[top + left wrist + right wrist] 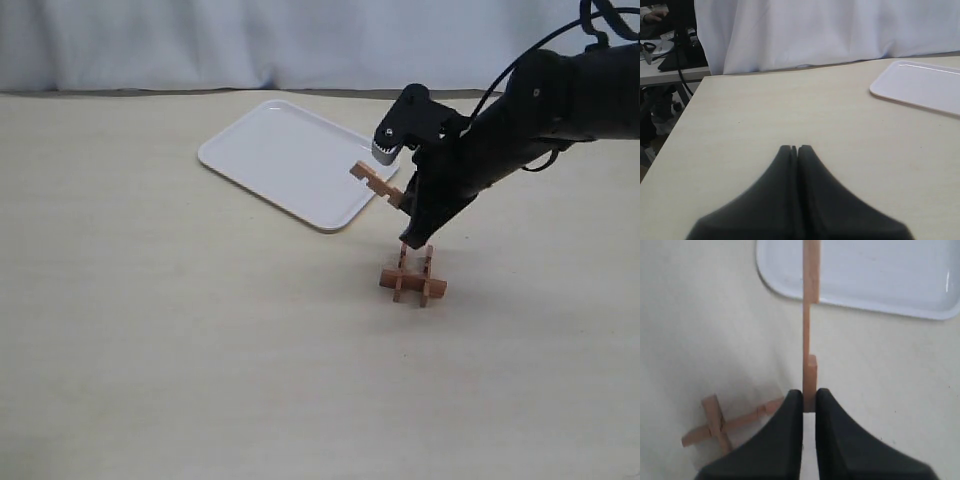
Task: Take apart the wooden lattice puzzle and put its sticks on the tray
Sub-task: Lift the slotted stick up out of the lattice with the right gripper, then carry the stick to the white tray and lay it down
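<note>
Pale table (150, 350), white curtain (300, 40): stick (375, 183) held beside the tray (290, 160).
My right gripper (809, 396) was clamped on the stick's end just off the tray's corner, the puzzle (412, 280) on the table near it. Held by its tip, the stick might pivot and drop short.

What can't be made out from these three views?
Exterior view: stick count left in the small reddish-brown wooden lattice puzzle, too small.
Right wrist view: far end of the notched reddish-brown wooden stick in the right gripper, cut off by the frame edge; the puzzle partly hidden behind a finger.
Left wrist view: flat white plastic tray cut off by the frame edge; puzzle out of view.
</note>
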Robot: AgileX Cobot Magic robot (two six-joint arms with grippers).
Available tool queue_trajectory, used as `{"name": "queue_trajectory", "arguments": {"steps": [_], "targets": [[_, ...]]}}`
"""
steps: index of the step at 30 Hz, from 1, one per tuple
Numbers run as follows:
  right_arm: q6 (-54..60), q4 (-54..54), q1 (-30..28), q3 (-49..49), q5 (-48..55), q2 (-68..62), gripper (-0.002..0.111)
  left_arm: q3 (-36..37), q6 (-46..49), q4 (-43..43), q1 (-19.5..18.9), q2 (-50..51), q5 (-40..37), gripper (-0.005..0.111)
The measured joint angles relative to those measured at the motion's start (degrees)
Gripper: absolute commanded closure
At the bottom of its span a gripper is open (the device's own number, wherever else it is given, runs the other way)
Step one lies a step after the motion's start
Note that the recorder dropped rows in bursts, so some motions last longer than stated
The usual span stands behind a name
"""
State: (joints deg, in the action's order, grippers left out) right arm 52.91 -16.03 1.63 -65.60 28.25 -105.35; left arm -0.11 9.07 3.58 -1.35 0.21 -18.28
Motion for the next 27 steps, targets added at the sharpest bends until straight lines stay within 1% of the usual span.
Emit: {"name": "queue_trajectory", "arguments": {"steps": [10,15,21,27], "targets": [[0.0,-13.3,0.0,-0.2,-13.1,-2.7,0.104,0.0,0.0,0.0,0.0,0.0,0.0,0.107],[0.0,-23.7,0.0,-0.6,-19.5,-5.8,0.104,0.0,0.0,0.0,0.0,0.0,0.0,0.107],[0.0,-26.3,1.0,-5.4,-20.8,-10.0,0.104,0.0,0.0,0.0,0.0,0.0,0.0,0.107],[0.2,-26.4,6.1,-10.9,-21.1,-14.2,0.104,0.0,0.0,0.0,0.0,0.0,0.0,0.107]]}}
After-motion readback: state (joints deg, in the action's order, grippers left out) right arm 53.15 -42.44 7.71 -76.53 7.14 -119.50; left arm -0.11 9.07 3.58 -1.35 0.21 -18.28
